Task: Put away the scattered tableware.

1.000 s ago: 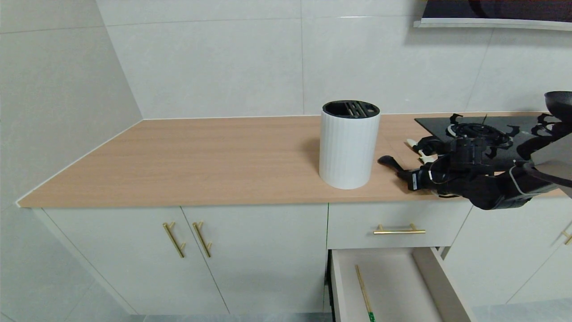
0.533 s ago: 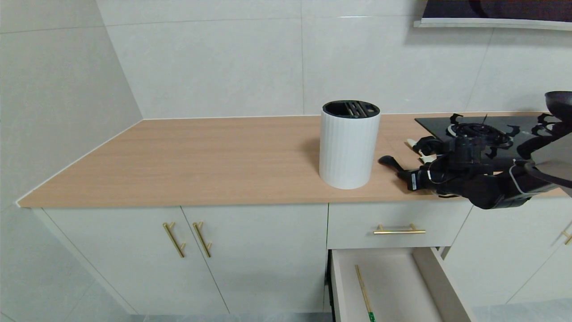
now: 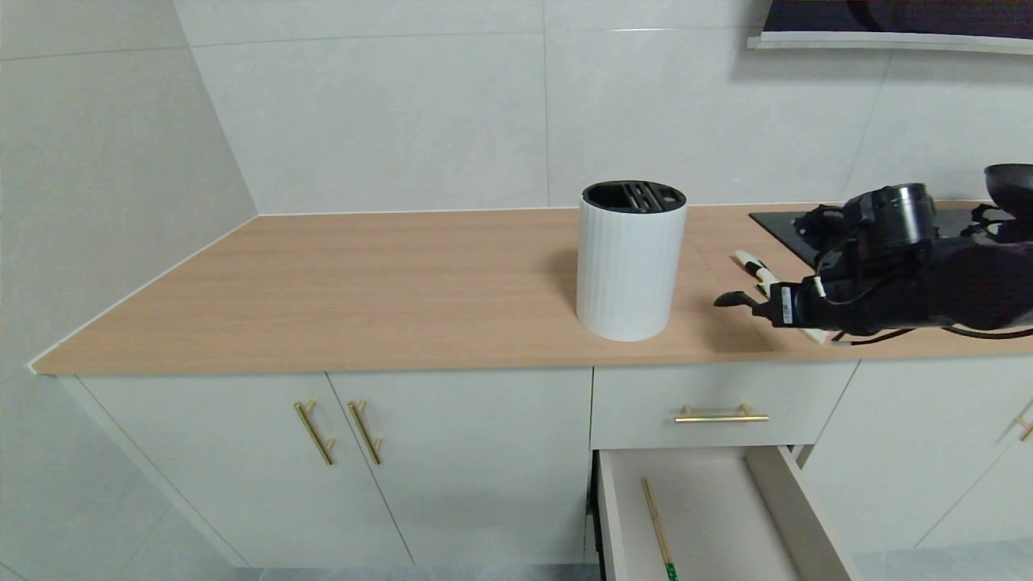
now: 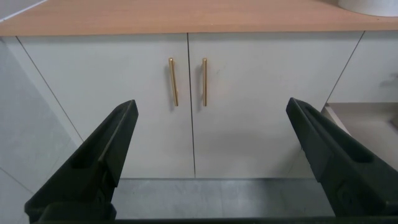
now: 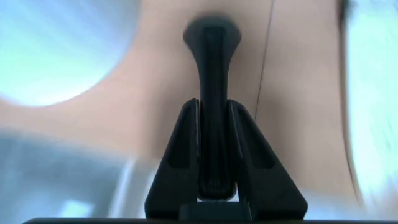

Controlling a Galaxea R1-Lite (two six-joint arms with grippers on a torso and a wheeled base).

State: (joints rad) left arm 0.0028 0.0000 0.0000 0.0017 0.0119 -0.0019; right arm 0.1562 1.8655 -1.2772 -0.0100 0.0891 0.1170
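My right gripper point(image 3: 765, 307) is shut on a black-handled utensil point(image 3: 730, 299), held just above the wooden counter to the right of the white ribbed holder point(image 3: 630, 258) with a black slotted top. In the right wrist view the fingers point(image 5: 186, 134) clamp the black handle point(image 5: 211, 68), whose rounded end sticks out past them over the counter. A cream-coloured utensil point(image 3: 754, 266) lies on the counter behind the gripper, partly hidden by it. My left gripper point(image 4: 211, 158) hangs open in front of the lower cabinet doors with nothing between its fingers.
A black hob point(image 3: 787, 223) with a dark pan point(image 3: 1009, 181) sits at the counter's right end. Below the counter a drawer point(image 3: 779, 500) stands pulled out with chopsticks point(image 3: 658, 528) in it. Two cabinet doors with gold handles point(image 4: 188, 82) face the left gripper.
The right arm has risen from the counter and drawn back to the right, carrying the black-handled utensil; the cream utensil behind it now shows more.
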